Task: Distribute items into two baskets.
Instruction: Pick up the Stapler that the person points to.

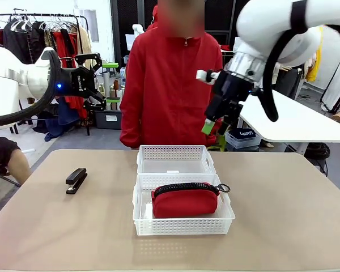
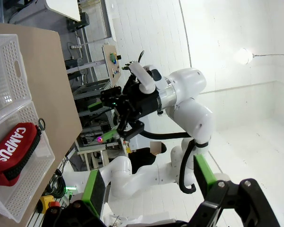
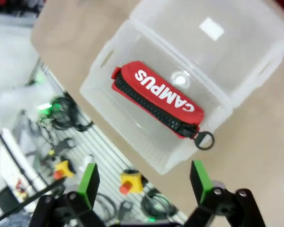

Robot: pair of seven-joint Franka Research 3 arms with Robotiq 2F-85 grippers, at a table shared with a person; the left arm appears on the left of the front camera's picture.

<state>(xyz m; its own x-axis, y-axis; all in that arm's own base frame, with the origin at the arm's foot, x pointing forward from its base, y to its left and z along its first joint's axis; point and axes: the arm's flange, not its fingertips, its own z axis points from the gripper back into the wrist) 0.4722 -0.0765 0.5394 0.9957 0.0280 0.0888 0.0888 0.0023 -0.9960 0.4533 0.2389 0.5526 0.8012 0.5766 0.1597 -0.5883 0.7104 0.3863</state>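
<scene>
The red pouch (image 1: 185, 199) with its black zipper lies inside the near white basket (image 1: 181, 225); "CAMPUS" is printed on it (image 3: 163, 97). The far basket (image 1: 173, 152) touches it and holds nothing. A black stapler (image 1: 76, 180) rests on the table to the left of the baskets. My left gripper (image 1: 109, 83) hangs open, high at the left, well above the stapler. My right gripper (image 1: 215, 126) is open and raised above the baskets' right side; its view looks down on the pouch between its spread fingertips (image 3: 144, 182). The left wrist view has the pouch (image 2: 14, 151) at its left edge.
A person in a red jacket (image 1: 170, 85) stands at the table's far edge behind the baskets. A white table (image 1: 294, 122) stands at the back right. The tan tabletop (image 1: 289, 215) has free room to the right of the baskets.
</scene>
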